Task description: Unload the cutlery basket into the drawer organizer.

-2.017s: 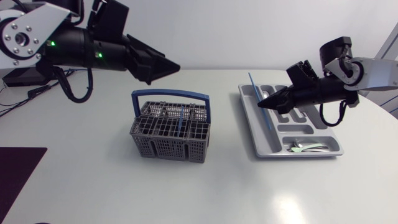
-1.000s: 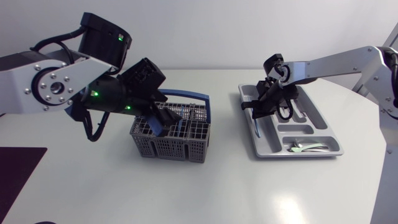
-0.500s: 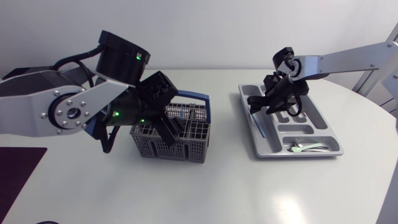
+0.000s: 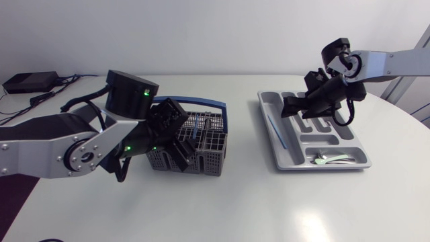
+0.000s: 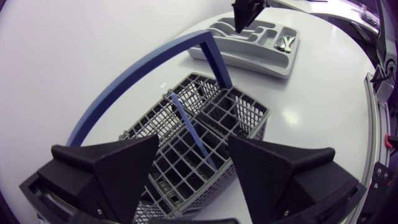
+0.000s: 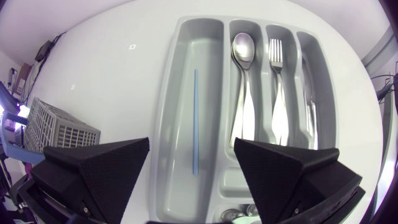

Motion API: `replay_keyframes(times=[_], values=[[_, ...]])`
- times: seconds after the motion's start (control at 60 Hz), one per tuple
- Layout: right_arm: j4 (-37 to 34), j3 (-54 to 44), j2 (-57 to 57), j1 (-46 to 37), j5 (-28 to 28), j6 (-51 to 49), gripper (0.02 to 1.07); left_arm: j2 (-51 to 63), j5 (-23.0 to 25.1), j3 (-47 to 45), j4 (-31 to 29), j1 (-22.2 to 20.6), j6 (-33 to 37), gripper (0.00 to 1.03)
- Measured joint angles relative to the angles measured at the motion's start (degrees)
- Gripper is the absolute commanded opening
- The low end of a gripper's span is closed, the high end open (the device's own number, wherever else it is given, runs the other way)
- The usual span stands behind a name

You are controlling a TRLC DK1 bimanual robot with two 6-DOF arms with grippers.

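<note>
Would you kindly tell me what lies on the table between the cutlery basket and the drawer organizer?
Nothing: the stretch of table between the cutlery basket and the drawer organizer is bare, as the head view shows plainly.

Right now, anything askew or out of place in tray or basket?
Nothing stands out. The blue stick lies straight in the long slot of the tray, spoon and fork each in their own slots. The basket stands upright with a second blue stick leaning inside.
</note>
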Motion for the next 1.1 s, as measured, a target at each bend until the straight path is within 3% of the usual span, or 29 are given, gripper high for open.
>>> replay_keyframes(times=[0.3,0.55,1.1], values=[[0.5,-2.5,-2.6,-3.0,-2.6,-1.3,1.01,1.6,7.6,0.2,1.7,4.3,-4.3,0.69],[0.6,-3.3,-3.8,-4.4,-3.4,-2.5,1.01,3.8,9.9,1.3,3.9,4.9,-7.2,0.64],[2.4,-7.2,-6.8,-4.7,-4.1,-3.8,1.01,6.5,10.1,1.9,7.2,4.9,-8.7,0.07]])
